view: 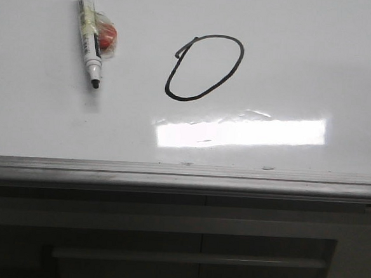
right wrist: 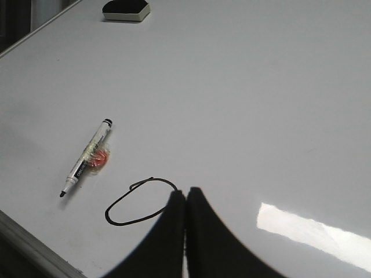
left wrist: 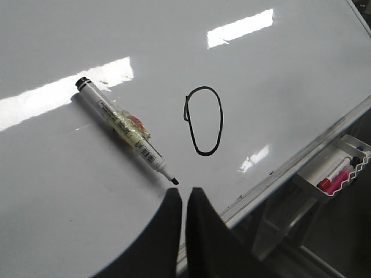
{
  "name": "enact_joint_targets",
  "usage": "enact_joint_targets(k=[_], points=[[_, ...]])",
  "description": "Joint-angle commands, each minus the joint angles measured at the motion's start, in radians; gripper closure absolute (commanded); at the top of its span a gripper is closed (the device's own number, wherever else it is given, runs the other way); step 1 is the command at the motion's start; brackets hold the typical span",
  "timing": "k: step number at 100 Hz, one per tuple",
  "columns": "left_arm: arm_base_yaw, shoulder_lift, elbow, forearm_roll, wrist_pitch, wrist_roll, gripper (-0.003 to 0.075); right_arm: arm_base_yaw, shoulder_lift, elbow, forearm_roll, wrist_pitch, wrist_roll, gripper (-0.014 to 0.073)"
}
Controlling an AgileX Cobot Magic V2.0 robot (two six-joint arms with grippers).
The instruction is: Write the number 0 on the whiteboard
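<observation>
On my left side, the marker (view: pixel 89 34) lies flat on the whiteboard (view: pixel 306 58), uncapped, its black tip pointing toward the near edge of the board. In the left wrist view the left gripper (left wrist: pixel 183 197) has its fingers slightly apart and holds nothing; the marker tip is just ahead of the fingertips, not touching them. A lump of clear tape with something red (view: pixel 106 35) is stuck to the middle of the barrel.

More to the right, the number 0 (view: pixel 204 68) is drawn as a closed slanted oval with a small tail at the joint, so I judge the writing is done. In the right wrist view the right gripper (right wrist: pixel 185 200) is closed and empty, and it hides one end of the oval.

If I must take the marker again, I judge it light, stiff and smooth. It may roll or slip on the glossy board, so I would grip across the taped middle. An eraser (right wrist: pixel 126 8) sits far beyond the right gripper.
</observation>
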Motion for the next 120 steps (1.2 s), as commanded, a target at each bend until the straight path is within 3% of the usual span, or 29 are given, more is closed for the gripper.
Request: enact_joint_targets(k=[1, 26, 37, 59, 72, 89, 120], points=[[0.000, 0.003, -0.027, -0.005, -0.069, 0.001, 0.0740, -0.008, 0.009, -0.023, 0.024, -0.060, -0.008, 0.0662], [0.008, -0.003, -0.008, 0.034, -0.069, 0.001, 0.0740, -0.008, 0.009, -0.023, 0.024, -0.060, -0.008, 0.0662], [0.059, -0.046, 0.046, 0.095, -0.093, 0.069, 0.0740, -0.008, 0.009, -0.023, 0.024, -0.060, -0.008, 0.0662], [0.277, -0.268, 0.310, 0.089, -0.393, 0.092, 0.0740, -0.008, 0.009, -0.023, 0.024, -0.060, -0.008, 0.0662], [0.383, -0.402, 0.412, 0.086, -0.332, 0.030, 0.0740, -0.008, 0.009, -0.023, 0.024, -0.060, -0.008, 0.0662], [0.463, -0.460, 0.444, 0.077, -0.113, -0.003, 0.0740, -0.008, 0.009, -0.023, 0.024, -0.062, -0.008, 0.0662], [0.543, -0.460, 0.504, 0.002, -0.104, -0.002, 0.0740, -0.008, 0.009, -0.023, 0.024, -0.062, -0.008, 0.0662]])
